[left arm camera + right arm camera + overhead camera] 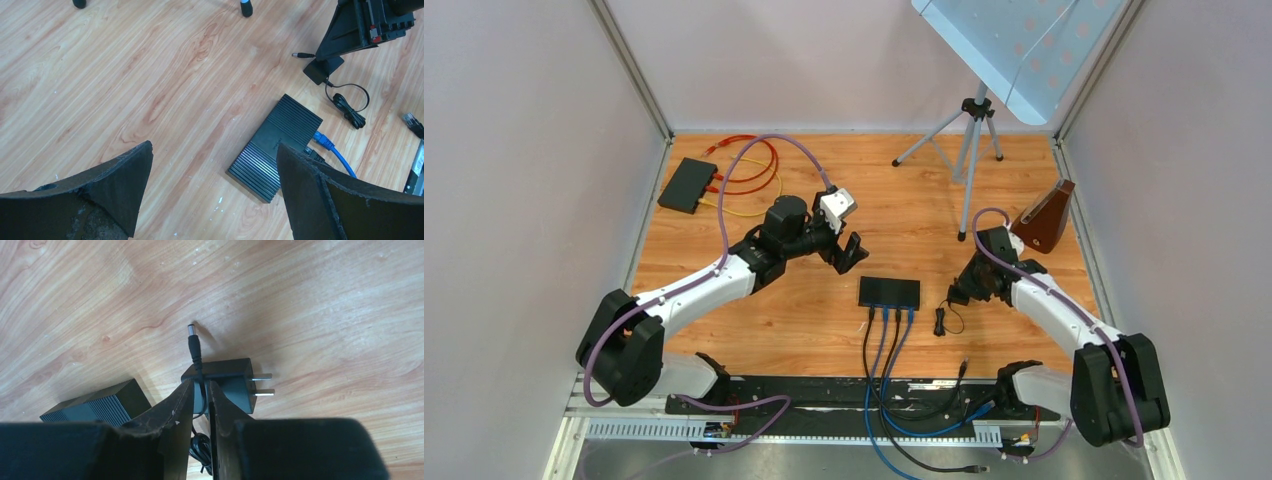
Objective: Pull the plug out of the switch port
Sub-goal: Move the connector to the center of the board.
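The black ribbed switch lies mid-table, with two black and two blue network cables in its near side. It also shows in the left wrist view and the right wrist view. My right gripper is closing on the thin black cord just behind the barrel plug. The plug is free of the switch and points away. The power adapter lies under the fingers, prongs to the right. My left gripper is open and empty, above the wood left of the switch.
A second black switch with red and yellow cables lies back left. A tripod and a brown wedge-shaped object stand back right. The coiled adapter cord and a loose network plug lie right of the switch.
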Controlling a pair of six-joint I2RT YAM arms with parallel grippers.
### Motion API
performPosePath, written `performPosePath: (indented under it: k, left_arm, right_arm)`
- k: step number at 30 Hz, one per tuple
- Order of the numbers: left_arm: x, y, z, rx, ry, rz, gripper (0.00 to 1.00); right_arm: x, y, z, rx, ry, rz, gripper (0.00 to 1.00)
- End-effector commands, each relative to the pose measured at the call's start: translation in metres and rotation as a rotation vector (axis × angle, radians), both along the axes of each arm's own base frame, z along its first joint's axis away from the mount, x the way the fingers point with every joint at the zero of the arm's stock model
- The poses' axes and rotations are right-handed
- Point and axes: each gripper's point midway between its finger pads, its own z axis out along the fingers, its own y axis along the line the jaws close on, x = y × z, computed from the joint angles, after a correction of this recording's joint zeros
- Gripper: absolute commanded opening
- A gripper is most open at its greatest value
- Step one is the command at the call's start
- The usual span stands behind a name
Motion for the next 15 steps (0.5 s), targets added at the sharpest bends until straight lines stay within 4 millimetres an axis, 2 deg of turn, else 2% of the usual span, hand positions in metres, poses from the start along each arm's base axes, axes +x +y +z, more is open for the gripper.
performPosePath:
  k: [1, 5, 10, 15]
  left_arm:
    - [0.007, -0.002, 0.012, -0.019, -0.032, 0.018, 1.00]
    - [0.007, -0.001, 0.009, -0.013, -0.029, 0.018, 1.00]
    - [0.007, -0.003, 0.005, -0.009, -0.020, 0.014, 1.00]
    - [0.008, -0.004, 0.002, -0.006, -0.011, 0.013, 1.00]
  right_arm:
    - [0.014, -0.001, 0.004, -0.016, -0.054, 0.024, 0.19]
    - [0.013, 0.004, 0.003, 0.001, -0.051, 0.056, 0.17]
    - [0.014, 0.012, 0.004, 0.024, -0.049, 0.109, 0.05]
    - [0.021, 0.029, 0.016, 0.087, -0.082, 0.181, 0.00]
